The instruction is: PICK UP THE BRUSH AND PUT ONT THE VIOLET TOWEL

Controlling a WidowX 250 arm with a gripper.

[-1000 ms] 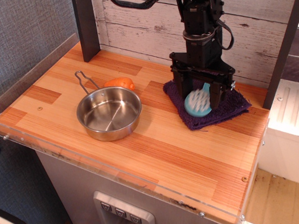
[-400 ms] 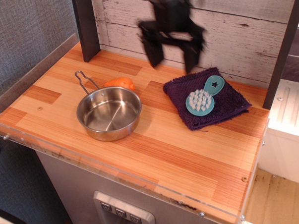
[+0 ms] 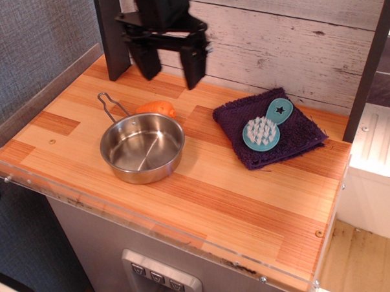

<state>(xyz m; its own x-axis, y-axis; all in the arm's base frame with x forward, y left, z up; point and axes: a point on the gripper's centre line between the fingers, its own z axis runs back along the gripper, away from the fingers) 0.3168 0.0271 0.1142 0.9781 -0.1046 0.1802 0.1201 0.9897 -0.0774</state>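
Observation:
The teal brush point(image 3: 265, 127) lies on the violet towel point(image 3: 232, 118) at the right of the wooden table, bristles up, its handle with the star cutout pointing to the back right. My gripper point(image 3: 170, 69) hangs in the air at the back of the table, above and behind the pan, well to the left of the towel. Its two black fingers are spread apart with nothing between them.
A steel pan point(image 3: 142, 147) with a wire handle stands left of centre. An orange object point(image 3: 157, 109) lies just behind it. A dark post point(image 3: 111, 36) stands at the back left. A clear plastic rim runs along the table's front edge point(image 3: 153, 222).
My gripper let go of the brush on the towel, rose, and moved left along the back of the table. The brush now lies still on the towel.

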